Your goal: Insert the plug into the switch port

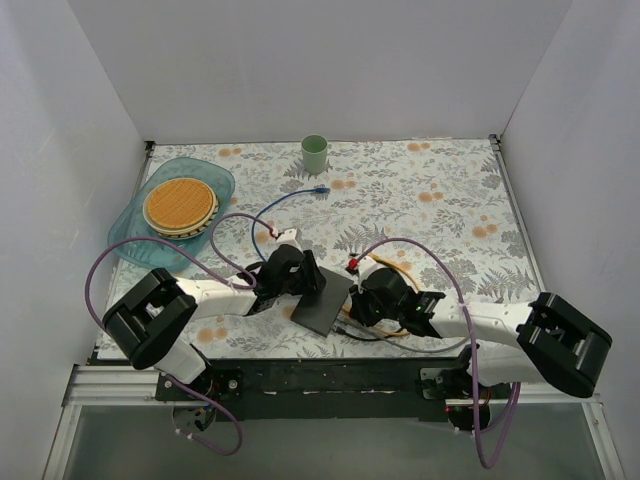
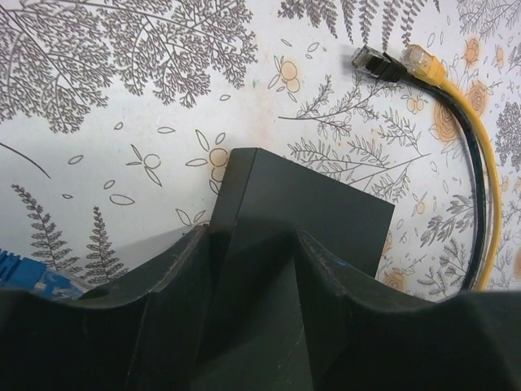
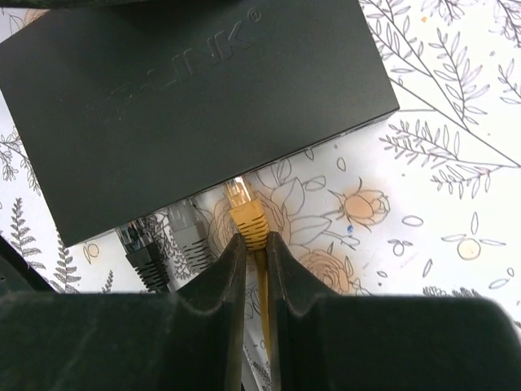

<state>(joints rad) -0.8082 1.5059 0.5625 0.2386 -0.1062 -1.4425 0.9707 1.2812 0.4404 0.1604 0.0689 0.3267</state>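
Observation:
The switch (image 1: 322, 301) is a flat dark grey box, tilted off the table. My left gripper (image 1: 298, 273) is partly open around its far-left end; in the left wrist view the fingers (image 2: 175, 269) straddle the switch's edge. My right gripper (image 1: 360, 298) is at the switch's right edge, shut on a yellow plug (image 3: 247, 213). In the right wrist view the plug's clear tip touches the lower edge of the switch (image 3: 195, 98), just ahead of the gripper (image 3: 254, 238). The sockets themselves are hidden.
A black plug (image 3: 146, 259) and a grey plug (image 3: 192, 236) sit at the same edge. Another yellow plug (image 2: 421, 59) and black plug (image 2: 371, 62) lie loose on the table. A blue cable (image 1: 318, 189), green cup (image 1: 315, 153) and a wooden plate in a teal tray (image 1: 215, 175) lie further back.

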